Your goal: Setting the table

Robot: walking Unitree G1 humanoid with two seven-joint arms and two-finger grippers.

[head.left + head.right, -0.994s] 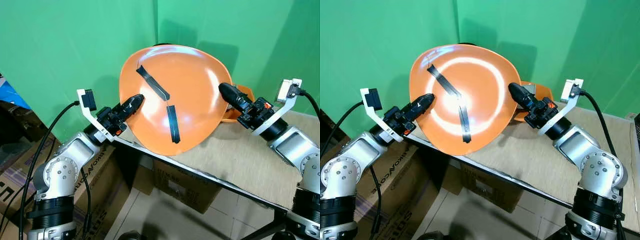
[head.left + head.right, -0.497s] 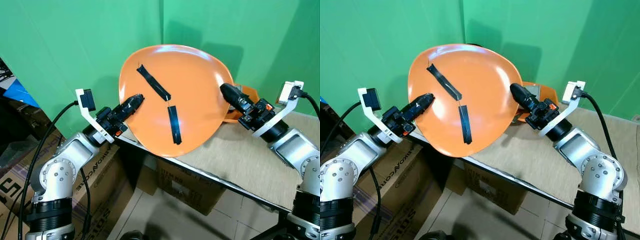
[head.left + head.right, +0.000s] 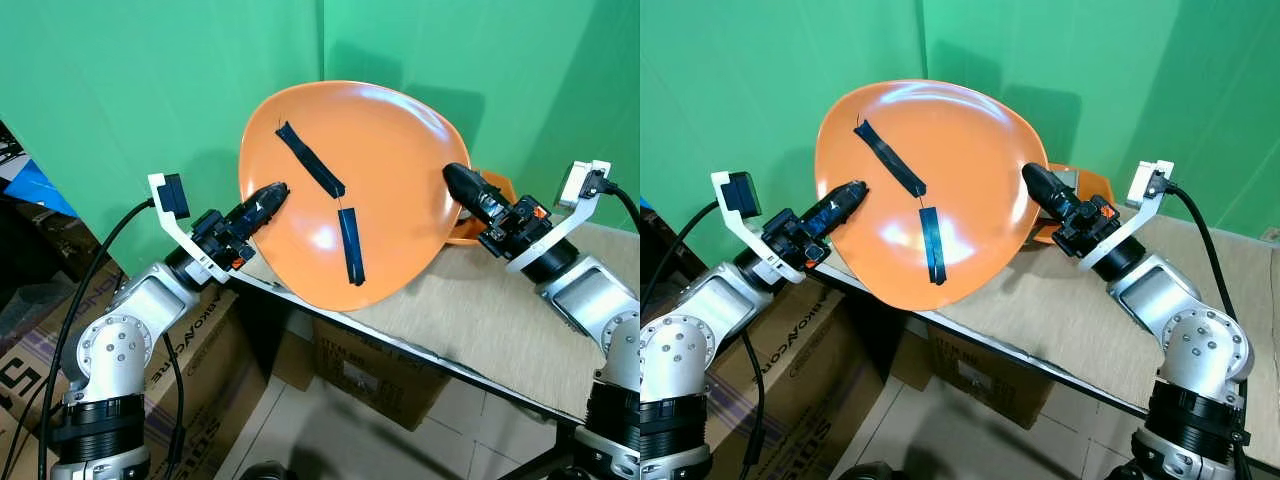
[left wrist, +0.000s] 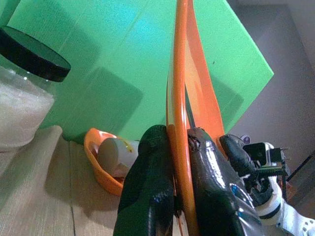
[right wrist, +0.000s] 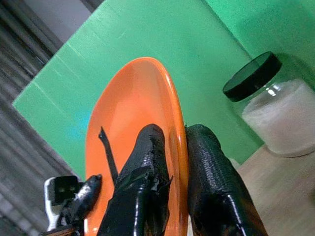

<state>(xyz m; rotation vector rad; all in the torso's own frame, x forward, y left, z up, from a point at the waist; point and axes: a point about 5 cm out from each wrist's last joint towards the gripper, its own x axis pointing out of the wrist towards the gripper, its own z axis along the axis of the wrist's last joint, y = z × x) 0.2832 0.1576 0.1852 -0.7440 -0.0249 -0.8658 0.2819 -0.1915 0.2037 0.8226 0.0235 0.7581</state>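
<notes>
Black fingers (image 4: 150,196) of the left jaws (image 4: 177,167) were clenched on the rim of the plate (image 3: 370,160), one finger on each face of it, and the right jaws (image 5: 176,162) pinched the opposite rim the same way. Between them the plate was carried well above the counter (image 3: 500,320), tipped steeply on edge so that its hollow face looked toward the head camera. Two strips of black tape (image 3: 310,172) lay stuck across that face.

Judging by its thin edge and even gloss, the plate was probably light, stiff plastic: unlikely to bend, but smooth and apt to slide between narrow pads. The hold was sound in principle, two grips on opposite edges. Each pinch covered little of the rim, though, so any twist or uneven pull could have let it pivot or slip out. Setting it flat would have called for both wrists to turn together.

Beyond the right jaws, on the counter, sat a small orange bowl (image 4: 101,169) with a pale cup (image 4: 115,155) in it. Near that stood a glass jar (image 5: 278,123) of white grains under a black lid (image 5: 251,76). A green screen (image 3: 150,90) backed the scene, and cardboard boxes (image 3: 370,370) stood on the floor below the counter.
</notes>
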